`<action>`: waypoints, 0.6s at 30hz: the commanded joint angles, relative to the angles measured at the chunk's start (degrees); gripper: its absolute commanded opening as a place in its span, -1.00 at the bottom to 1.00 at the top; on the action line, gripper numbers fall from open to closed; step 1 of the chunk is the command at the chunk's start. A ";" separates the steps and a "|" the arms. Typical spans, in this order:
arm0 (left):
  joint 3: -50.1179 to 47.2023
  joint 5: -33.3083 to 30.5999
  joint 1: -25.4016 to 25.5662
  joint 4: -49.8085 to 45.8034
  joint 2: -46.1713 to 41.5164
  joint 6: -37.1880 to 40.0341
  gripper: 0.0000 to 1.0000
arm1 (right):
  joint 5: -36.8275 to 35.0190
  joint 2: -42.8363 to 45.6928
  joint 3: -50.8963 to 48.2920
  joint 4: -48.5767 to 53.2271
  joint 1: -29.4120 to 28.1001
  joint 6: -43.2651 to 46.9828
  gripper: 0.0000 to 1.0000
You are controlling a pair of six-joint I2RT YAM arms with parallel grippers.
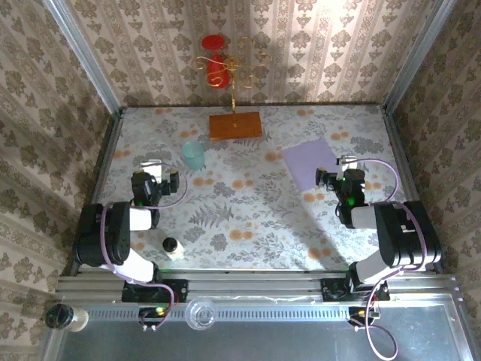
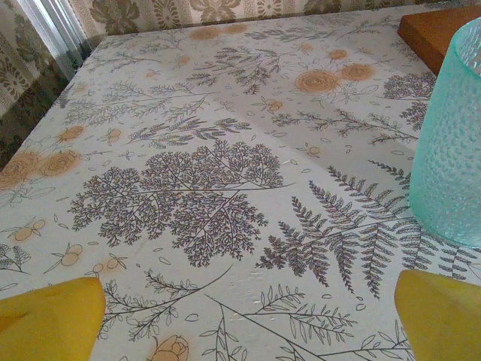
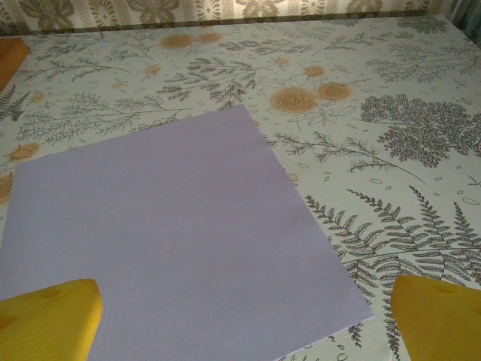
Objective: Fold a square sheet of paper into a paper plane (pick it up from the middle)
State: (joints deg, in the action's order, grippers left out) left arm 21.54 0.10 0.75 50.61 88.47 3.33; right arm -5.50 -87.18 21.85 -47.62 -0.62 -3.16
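Note:
The square sheet of paper (image 1: 312, 162) lies flat and unfolded on the floral tablecloth at the right, pale lilac. In the right wrist view the sheet (image 3: 173, 241) spreads out just ahead of my right gripper (image 3: 244, 320), whose yellow fingertips (image 3: 49, 320) stand wide apart above its near edge, open and holding nothing. From above, the right gripper (image 1: 336, 179) sits at the sheet's near right corner. My left gripper (image 1: 152, 183) rests at the left of the table, open, its yellow fingertips (image 2: 49, 320) wide apart over bare cloth. No paper plane is seen.
A pale teal plastic cup (image 1: 194, 155) stands just ahead and right of the left gripper, large in the left wrist view as the cup (image 2: 451, 135). An orange-brown wooden board (image 1: 235, 125) with a gold stand lies at the back. A small white bottle (image 1: 172, 247) is near the front edge.

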 commanded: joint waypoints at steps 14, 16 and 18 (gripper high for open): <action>1.31 -0.69 0.09 1.42 0.79 0.62 1.00 | -0.04 -0.80 1.80 -1.25 -0.26 0.52 1.00; 1.31 -0.78 0.12 1.42 0.81 0.60 1.00 | -0.04 -0.79 1.80 -1.25 -0.26 0.53 1.00; 1.30 -0.72 0.12 1.42 0.75 0.61 1.00 | -0.04 -0.80 1.82 -1.25 -0.26 0.52 1.00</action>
State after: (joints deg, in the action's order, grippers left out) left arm 21.54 -0.03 0.78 50.61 88.47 3.36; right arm -5.50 -87.18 22.44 -47.62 -0.62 -3.16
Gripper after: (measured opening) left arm 0.999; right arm 0.999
